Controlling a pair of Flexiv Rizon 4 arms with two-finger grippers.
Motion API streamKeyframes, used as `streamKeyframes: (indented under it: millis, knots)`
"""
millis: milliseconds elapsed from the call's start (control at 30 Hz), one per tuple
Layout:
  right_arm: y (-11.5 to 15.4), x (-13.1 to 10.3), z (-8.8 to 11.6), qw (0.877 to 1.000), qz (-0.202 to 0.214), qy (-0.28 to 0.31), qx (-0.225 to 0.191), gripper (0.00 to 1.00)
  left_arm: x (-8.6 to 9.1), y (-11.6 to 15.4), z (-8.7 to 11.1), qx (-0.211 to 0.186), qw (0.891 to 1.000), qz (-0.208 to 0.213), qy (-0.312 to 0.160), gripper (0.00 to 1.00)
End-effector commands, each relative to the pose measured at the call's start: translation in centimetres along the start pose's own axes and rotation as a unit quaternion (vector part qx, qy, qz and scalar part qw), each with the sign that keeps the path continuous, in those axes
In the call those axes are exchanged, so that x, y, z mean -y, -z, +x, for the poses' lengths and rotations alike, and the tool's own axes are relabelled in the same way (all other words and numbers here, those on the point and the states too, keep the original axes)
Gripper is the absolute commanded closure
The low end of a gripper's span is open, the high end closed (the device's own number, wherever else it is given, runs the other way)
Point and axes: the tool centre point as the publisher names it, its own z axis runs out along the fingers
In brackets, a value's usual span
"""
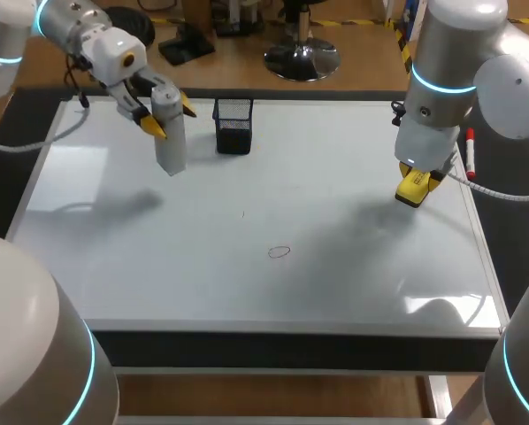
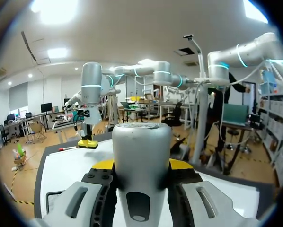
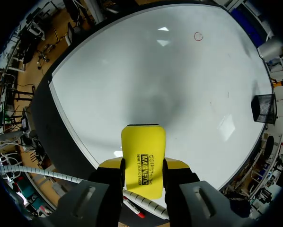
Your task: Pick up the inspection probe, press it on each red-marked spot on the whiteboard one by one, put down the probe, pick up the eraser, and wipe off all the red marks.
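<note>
Left gripper (image 1: 170, 117) clamps the probe (image 1: 171, 149), a stiff, smooth, probably light grey cylinder, near its top between the jaws; right gripper (image 3: 142, 166) pinches the light yellow eraser (image 3: 141, 144) across its narrow sides, a seemingly red ring (image 3: 198, 36) well ahead.

A black wire-mesh pen cup (image 1: 233, 126) stood upright toward the far side. A white marker pen with a red cap (image 1: 469, 152) lay along the dark desk's (image 1: 291, 350) right side.
</note>
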Motion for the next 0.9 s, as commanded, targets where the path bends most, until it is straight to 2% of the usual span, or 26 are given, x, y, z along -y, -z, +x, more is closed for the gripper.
streamKeyframes:
  millis: [33, 467, 900]
  knots:
    - [0.07, 0.05, 0.0, 1.0, 0.001, 0.001, -0.002, 1.0, -0.33, 1.99, -0.42, -0.013, 1.0, 0.005, 0.001, 1.0]
    - [0.07, 0.05, 0.0, 1.0, 0.001, 0.001, -0.002, 1.0, -1.24, 2.79, -0.43, 0.002, 1.0, 0.015, 0.008, 1.0]
    - [0.07, 0.05, 0.0, 1.0, 0.001, 0.001, -0.002, 1.0, -1.14, 2.92, -0.2, 0.007, 1.0, 0.011, -0.001, 1.0]
